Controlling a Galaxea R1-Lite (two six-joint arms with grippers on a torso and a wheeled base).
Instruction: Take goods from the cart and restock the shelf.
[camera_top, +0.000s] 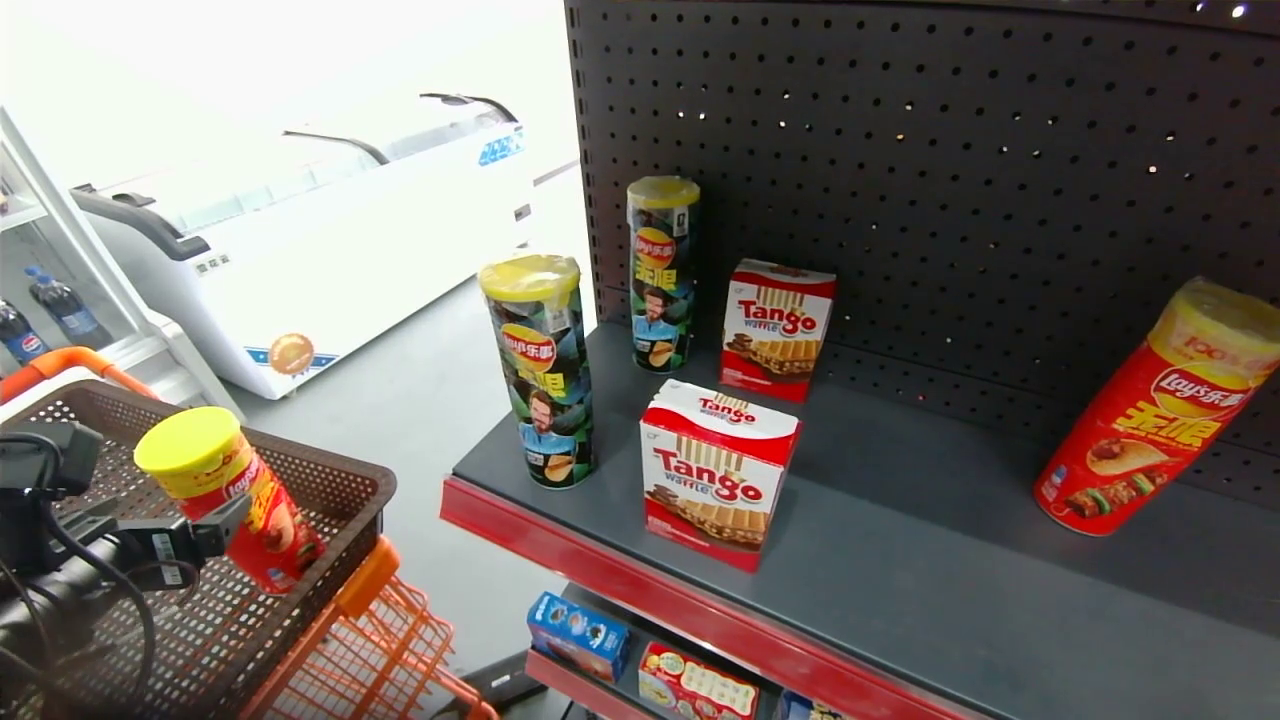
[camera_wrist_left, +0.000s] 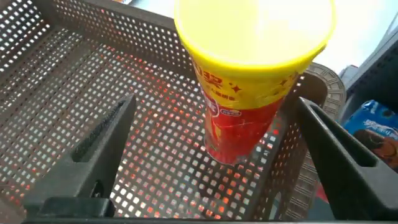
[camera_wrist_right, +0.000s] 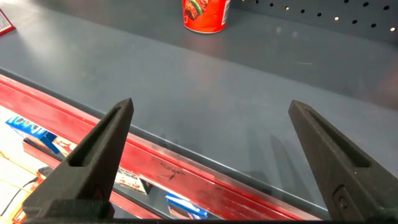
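Now under way: the pick. A red chips can (camera_wrist_left: 242, 118) with a yellow lid leans in the cart's brown mesh basket (camera_top: 330, 480).
Left gripper (camera_wrist_left: 212, 104): jaws apart, straddling the can's body, with no contact I can make out on either side.
Right gripper (camera_wrist_right: 210, 104): fingers spread wide, over the shelf's (camera_top: 900, 540) front edge, holding nothing.
Shelf: a matching red can (camera_top: 1150, 420) stands far right, well apart from the wafer boxes (camera_top: 718, 470).
Next move: likely closing on the can, lifting it clear of the basket rim, and carrying it across.

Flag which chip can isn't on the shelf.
The red, yellow-lidded chip can in the brown cart basket, between the left gripper's open fingers; the other three stand on the shelf.
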